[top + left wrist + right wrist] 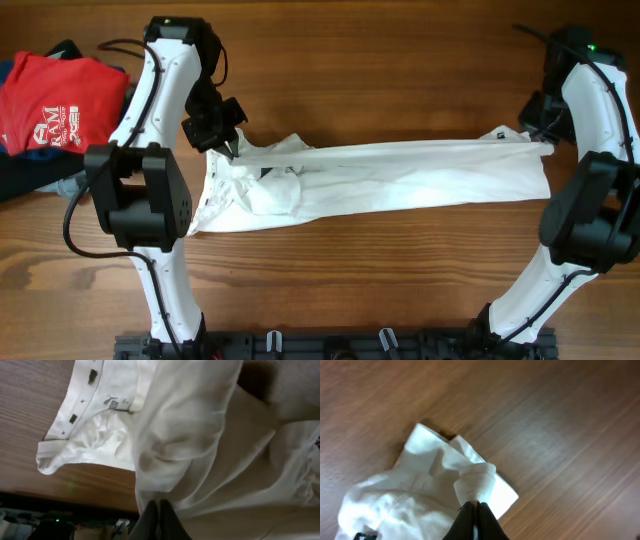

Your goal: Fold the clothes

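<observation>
Left gripper (159, 510) at 9 o'clock and right gripper (474, 508) at 3 o'clock each pinch tight on one end of the white shirt (400, 180), stretched across the table (350, 290) middle, so both should lower it together, evenly.

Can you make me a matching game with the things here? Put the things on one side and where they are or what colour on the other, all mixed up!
Things:
1 white garment
2 red shirt
3 left gripper
4 table

Matches:
a brown wood
b stretched long across the middle
c pinching the bunched-up end of the white cloth
d on a pile of clothes at the edge

Pairs: 1-b, 2-d, 3-c, 4-a
</observation>
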{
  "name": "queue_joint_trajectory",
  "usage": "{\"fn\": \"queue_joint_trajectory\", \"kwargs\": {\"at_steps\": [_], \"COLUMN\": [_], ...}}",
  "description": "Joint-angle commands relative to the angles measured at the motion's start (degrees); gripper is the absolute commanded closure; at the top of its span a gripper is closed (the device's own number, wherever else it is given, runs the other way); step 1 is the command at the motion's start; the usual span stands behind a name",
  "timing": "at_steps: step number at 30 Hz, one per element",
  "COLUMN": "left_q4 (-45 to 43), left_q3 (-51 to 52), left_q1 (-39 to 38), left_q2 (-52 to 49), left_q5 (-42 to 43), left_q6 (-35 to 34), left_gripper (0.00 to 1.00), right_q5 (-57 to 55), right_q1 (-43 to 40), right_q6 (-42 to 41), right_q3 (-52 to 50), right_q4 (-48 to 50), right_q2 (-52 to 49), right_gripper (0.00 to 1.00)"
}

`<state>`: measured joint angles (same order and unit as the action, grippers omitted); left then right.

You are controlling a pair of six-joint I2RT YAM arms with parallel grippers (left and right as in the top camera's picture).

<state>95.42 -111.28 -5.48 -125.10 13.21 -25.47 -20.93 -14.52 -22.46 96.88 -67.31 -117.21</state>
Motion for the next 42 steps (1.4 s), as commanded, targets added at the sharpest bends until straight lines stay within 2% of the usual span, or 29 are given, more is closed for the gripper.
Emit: {"fn": "queue_joint_trajectory", "kwargs": {"at_steps": [1, 9, 12, 16, 21, 22, 24, 28, 37, 42], "left_q4": [0.28, 0.22, -0.68, -2.01, -2.1, -2.45, -3.52, -4.61, -4.98, -5.18], "left_q3": [-0.74, 0.66, 4.17, 9.31, 11.87, 11.91, 11.91, 11.91, 11.91, 11.91], "left_q1": [-0.57, -1.4, -3.28, -4.35, -4.39, -4.39, -4.39, -4.39, -4.39, -4.39], "left_q2": [1.7, 1.7, 1.68, 1.66, 1.66, 1.66, 1.66, 1.66, 1.66, 1.66], "left_q5": [-2.34, -4.74, -4.76, -4.98, -4.96, -4.96, -4.94, -4.96, -4.94, -4.94], "left_q6": [2.12, 0.98, 1.01, 1.03, 1.01, 1.01, 1.01, 1.03, 1.03, 1.03], "left_gripper": [0.96, 0.96, 0.96, 0.96, 0.96, 0.96, 0.96, 0.96, 0.96, 0.96], "right_q5": [-6.58, -6.54, -5.95, -0.87, 17.0, 17.62, 18.56, 23.41, 24.63, 24.37], "right_q1": [-0.87, -0.94, -0.94, -0.94, -0.92, -0.87, -0.83, -0.81, 0.09, 0.11], "right_q6": [-0.02, 2.99, 3.1, 7.19, 17.75, 18.51, 19.5, 17.9, 12.87, 11.06], "right_q3": [0.48, 0.07, 0.07, -0.26, -0.37, -0.87, -2.78, -7.45, -9.25, -9.27], "right_q4": [-2.12, -3.87, -6.62, -7.74, -7.08, -5.68, -0.04, 9.03, 12.66, 12.72], "right_q2": [1.2, 1.18, 1.18, 1.18, 1.18, 1.18, 1.16, 0.79, -2.23, -2.73], "right_gripper": [0.96, 0.96, 0.96, 0.96, 0.82, 0.77, 0.76, 0.75, 0.73, 0.69]}}
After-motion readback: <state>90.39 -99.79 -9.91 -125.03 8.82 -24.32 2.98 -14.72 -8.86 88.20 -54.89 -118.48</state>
